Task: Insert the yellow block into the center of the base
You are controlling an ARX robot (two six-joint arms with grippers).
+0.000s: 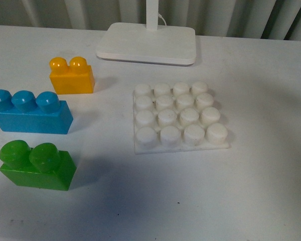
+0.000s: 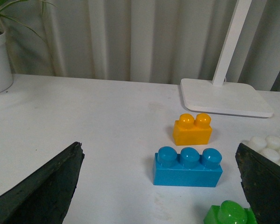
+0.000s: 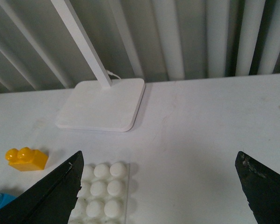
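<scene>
The yellow block (image 1: 71, 75) stands upright on the white table at the back left, apart from the base (image 1: 179, 118), a white square plate of round studs in the middle. No arm shows in the front view. My left gripper (image 2: 161, 186) is open and hangs back from the bricks; the yellow block (image 2: 192, 129) lies ahead of it, beyond the blue brick (image 2: 187, 167). My right gripper (image 3: 161, 191) is open over bare table beside the base (image 3: 101, 192), with the yellow block (image 3: 26, 158) far off to one side.
A blue three-stud brick (image 1: 29, 112) and a green two-stud brick (image 1: 36, 165) stand in a column in front of the yellow one. A white lamp foot (image 1: 146, 43) with its pole sits behind the base. A potted plant (image 2: 0, 56) stands at the table's far edge.
</scene>
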